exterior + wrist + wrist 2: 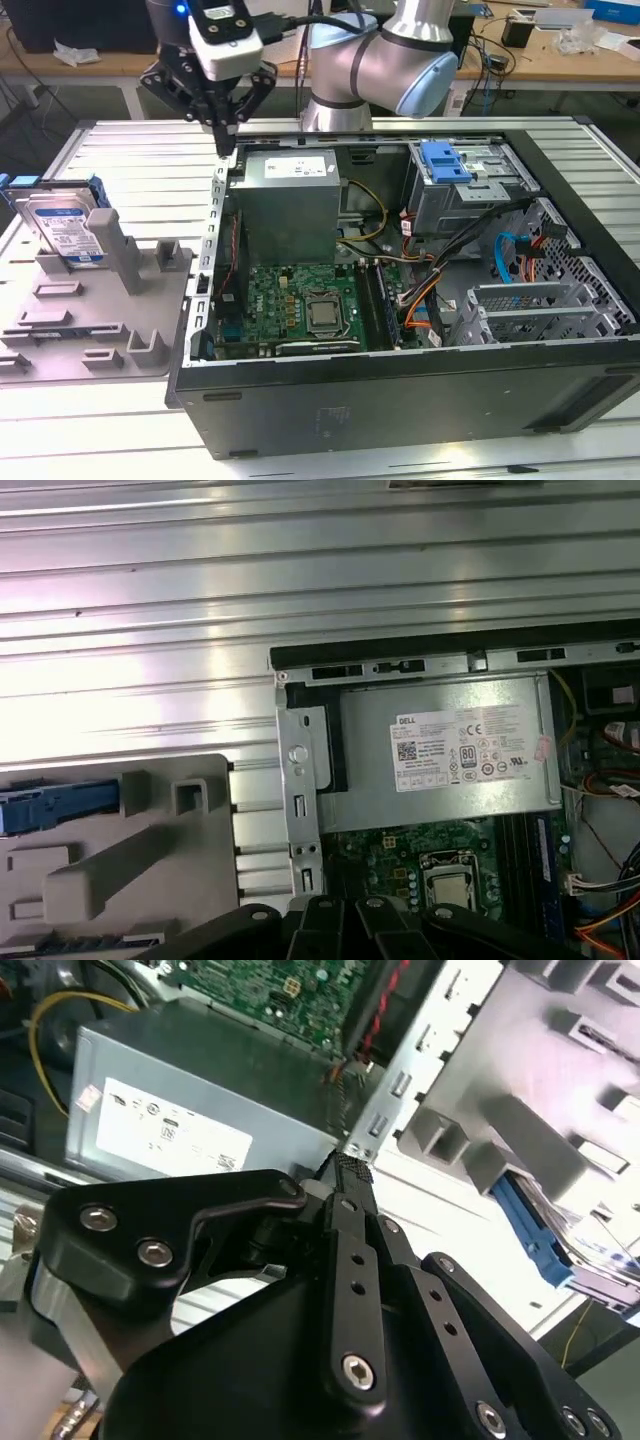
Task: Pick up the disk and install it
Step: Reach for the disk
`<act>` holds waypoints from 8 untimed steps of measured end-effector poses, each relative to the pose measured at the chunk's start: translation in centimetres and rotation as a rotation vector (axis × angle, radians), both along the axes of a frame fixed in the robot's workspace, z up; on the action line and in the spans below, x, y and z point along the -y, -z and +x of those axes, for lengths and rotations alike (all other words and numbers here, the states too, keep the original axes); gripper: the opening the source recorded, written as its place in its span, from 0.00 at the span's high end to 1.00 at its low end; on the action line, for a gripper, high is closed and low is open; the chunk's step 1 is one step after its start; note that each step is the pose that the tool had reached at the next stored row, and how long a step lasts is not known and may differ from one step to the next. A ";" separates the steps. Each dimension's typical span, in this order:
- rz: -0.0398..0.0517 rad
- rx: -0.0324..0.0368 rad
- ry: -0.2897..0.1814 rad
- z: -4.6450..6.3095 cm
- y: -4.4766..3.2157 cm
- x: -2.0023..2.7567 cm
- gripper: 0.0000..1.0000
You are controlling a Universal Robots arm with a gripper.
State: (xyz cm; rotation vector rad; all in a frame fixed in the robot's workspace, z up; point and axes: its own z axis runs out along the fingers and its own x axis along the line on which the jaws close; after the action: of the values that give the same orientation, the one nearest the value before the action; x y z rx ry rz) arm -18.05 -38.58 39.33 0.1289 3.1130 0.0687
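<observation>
**Inspector A:** We are finding the pincer (228, 143) closed and holding nothing. It is hanging over the case (216, 205) rim, beside the power supply (290, 200).

**Inspector B:** We are noting the disk (65, 228) standing upright in the holder (110, 312), well apart, toward the exterior view's left.

**Inspector A:** We are flagging the fingertips sitting near that rim. Any descent here is likely striking sheet metal.

**Inspector B:** We are seeing open room over the ribbed surface (130, 150) between case and holder. The posts (125, 250) are crowding the disk, so a skewed approach is risking a tipped drive.
</observation>
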 end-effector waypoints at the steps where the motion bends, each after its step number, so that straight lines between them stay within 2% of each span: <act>1: 0.0000 0.0000 0.000 -0.3 0.00 -0.12 0.89; 8: 0.0000 0.0000 0.002 -3.1 0.01 -1.05 0.89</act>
State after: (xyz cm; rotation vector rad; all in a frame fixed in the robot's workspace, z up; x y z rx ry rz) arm -21.12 -37.54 39.32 0.1316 3.1128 0.0687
